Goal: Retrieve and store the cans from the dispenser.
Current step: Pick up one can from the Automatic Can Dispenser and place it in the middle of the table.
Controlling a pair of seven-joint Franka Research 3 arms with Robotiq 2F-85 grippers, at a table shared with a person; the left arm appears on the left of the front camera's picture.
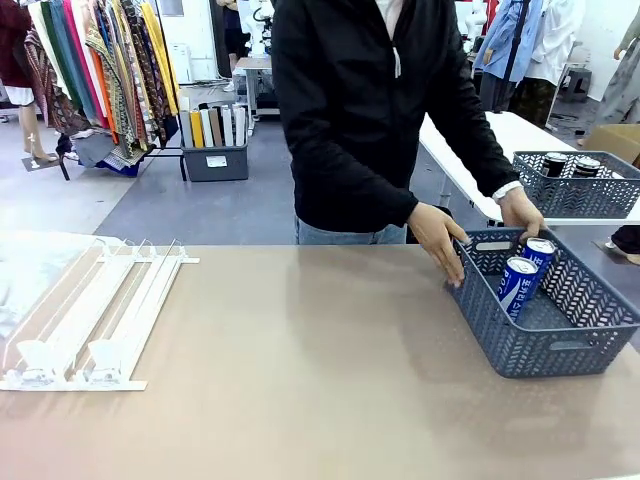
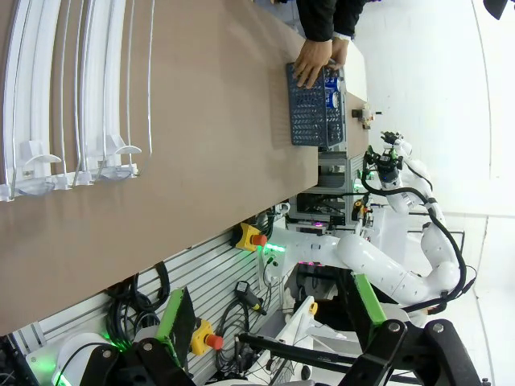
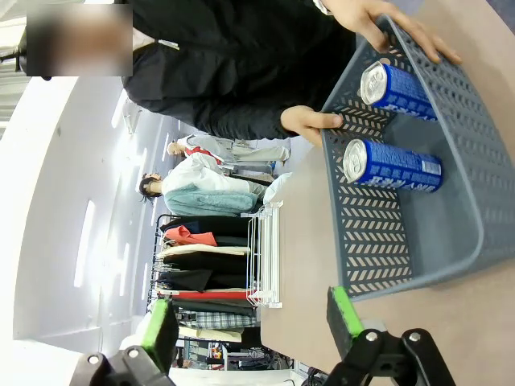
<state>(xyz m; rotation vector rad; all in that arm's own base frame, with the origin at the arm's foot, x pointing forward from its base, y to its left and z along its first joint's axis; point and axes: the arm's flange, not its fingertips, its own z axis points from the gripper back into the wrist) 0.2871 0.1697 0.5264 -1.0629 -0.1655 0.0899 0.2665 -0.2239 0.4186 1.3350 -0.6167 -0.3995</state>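
Dispenser (image 1: 90,315): white and clear rack, lower left of the front view on the desk (image 1: 300,380); its lanes hold no cans.
Cans: two blue cans (image 1: 518,285), tilted side by side inside the grey basket (image 1: 560,345), right of the front view.
Person: both hands on the basket's far rim, one hand (image 1: 437,235) at its left corner.
My left end effector (image 2: 265,354): jaws spread wide, holding nothing, bottom of the left wrist view.
My right end effector (image 3: 249,338): green-padded fingers wide apart, empty, near the basket.
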